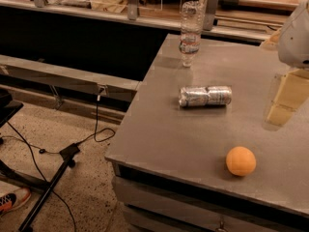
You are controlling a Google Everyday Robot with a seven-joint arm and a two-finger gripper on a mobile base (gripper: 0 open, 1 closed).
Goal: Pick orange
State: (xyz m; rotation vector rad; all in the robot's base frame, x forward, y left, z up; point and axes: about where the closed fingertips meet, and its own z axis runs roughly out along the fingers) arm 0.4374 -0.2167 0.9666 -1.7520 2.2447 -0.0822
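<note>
Camera view: the orange (241, 161) rests near the front edge of the surface (159, 129), apart from the hand (283, 103), whose state we cannot tell; we judge it light, firm, roll-prone, best pinched across its middle.

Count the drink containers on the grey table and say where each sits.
2. A clear plastic bottle stands upside down near the table's far edge; a crushed silver can lies on its side mid-table, beyond the orange. The pincer hangs at the view's right. None seems hidden.
</note>
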